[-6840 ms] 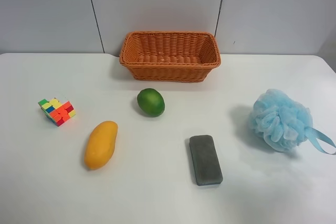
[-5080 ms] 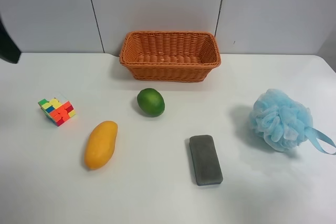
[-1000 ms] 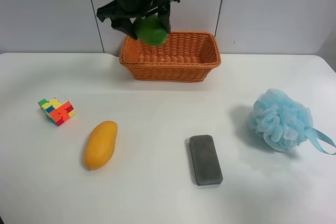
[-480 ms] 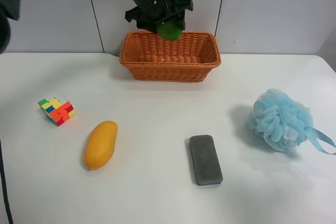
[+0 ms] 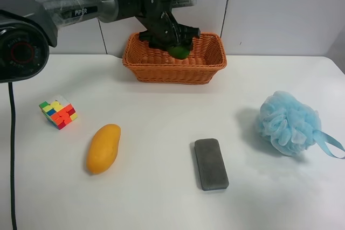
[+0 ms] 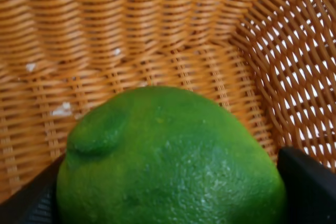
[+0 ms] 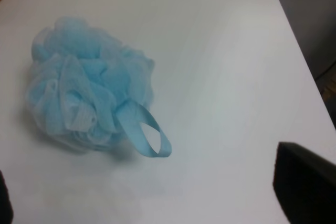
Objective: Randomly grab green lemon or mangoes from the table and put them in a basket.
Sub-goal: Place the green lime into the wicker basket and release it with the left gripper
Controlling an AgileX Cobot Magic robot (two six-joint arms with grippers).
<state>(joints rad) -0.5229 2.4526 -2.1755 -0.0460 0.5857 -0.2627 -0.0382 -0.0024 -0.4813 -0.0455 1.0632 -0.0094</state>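
The green lemon is held inside the orange-brown wicker basket at the back of the white table. The arm at the exterior high view's left reaches over the basket's rim, and its gripper is shut on the lemon. In the left wrist view the lemon fills the space between the dark fingers, with the basket's woven wall close behind. The yellow-orange mango lies on the table at front left. My right gripper is open and empty above the table.
A multicoloured cube sits left of the mango. A grey block lies front centre. A blue mesh bath puff with a ribbon loop sits at the right, and the right wrist view shows it near the table edge.
The lemon left the table in the left gripper, was carried above the basket, then moved down into the basket. The mango and the other objects have not moved.
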